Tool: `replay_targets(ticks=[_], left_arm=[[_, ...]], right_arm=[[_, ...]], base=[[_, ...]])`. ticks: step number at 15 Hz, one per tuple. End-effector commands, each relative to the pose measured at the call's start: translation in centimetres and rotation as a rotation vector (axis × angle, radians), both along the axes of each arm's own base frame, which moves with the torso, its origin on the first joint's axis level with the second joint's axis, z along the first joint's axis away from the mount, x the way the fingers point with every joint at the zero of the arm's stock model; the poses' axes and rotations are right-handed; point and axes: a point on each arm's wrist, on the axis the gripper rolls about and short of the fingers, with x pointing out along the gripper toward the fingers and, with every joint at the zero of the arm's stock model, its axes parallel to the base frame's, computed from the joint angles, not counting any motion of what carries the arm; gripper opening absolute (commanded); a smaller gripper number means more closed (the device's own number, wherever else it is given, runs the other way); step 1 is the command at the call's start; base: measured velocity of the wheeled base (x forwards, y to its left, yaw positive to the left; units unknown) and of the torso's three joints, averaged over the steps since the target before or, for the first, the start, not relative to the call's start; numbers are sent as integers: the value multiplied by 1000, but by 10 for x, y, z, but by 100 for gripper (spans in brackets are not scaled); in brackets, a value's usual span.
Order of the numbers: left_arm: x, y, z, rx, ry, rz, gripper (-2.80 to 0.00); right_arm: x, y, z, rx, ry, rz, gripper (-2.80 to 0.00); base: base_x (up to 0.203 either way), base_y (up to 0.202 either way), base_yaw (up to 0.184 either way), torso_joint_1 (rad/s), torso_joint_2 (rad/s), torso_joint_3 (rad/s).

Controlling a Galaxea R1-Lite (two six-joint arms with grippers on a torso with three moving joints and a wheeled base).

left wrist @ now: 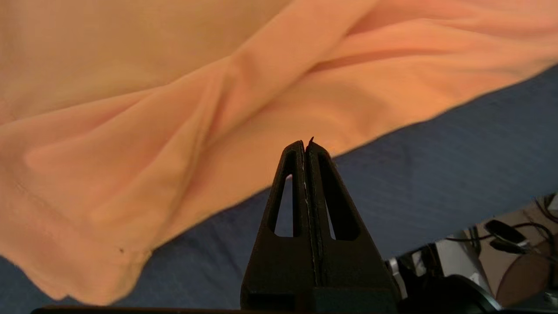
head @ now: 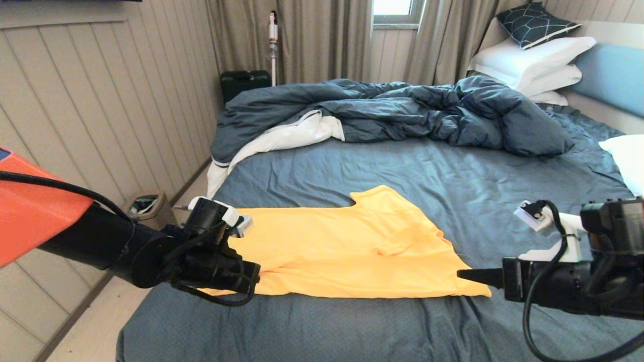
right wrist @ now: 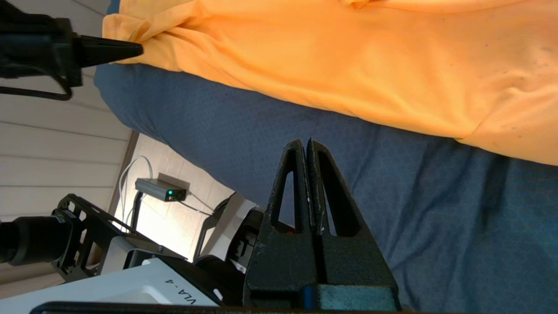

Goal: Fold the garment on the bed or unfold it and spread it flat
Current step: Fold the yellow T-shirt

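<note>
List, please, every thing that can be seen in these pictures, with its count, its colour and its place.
garment: one, bright yellow, lying on the near part of the bed, between the two grippers
bed: one, dark blue-grey sheet, filling the middle of the head view
duvet: one, dark blue with white lining, rumpled across the far part of the bed
white pillows: a stack, at the far right by the light blue headboard
patterned cushion: one, dark, on top of the pillows
case: one, dark, on the floor by the curtains
bin: one, on the floor left of the bed
left gripper: black, shut, at the garment's near left edge
right gripper: black, shut, over the sheet by the garment's right corner
</note>
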Motion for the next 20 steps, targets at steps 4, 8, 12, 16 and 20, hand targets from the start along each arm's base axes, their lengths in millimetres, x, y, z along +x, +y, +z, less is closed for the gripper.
replay_targets(ticks=[4,8,12,16,20], left_arm=[[21,10,-28,18,17,52,-280],[35,39,-26,25,-13,119,-280],[44,57,-17,34,-58,147,-280],[60,53,-5,15,-117,151,-280],[74,47,-5,12,-133,147,-280]], right_arm=[[0,0,0,3,-3,0,-280],[1,0,-1,2,3,3,-280],[2,1,-2,2,8,5,-280],[2,1,-3,1,11,5,-280],[2,1,-3,1,11,3,-280]], base=[[0,0,0,0,0,0],[0,0,0,0,0,0],[0,0,0,0,0,0],[0,0,0,0,0,0],[0,0,0,0,0,0]])
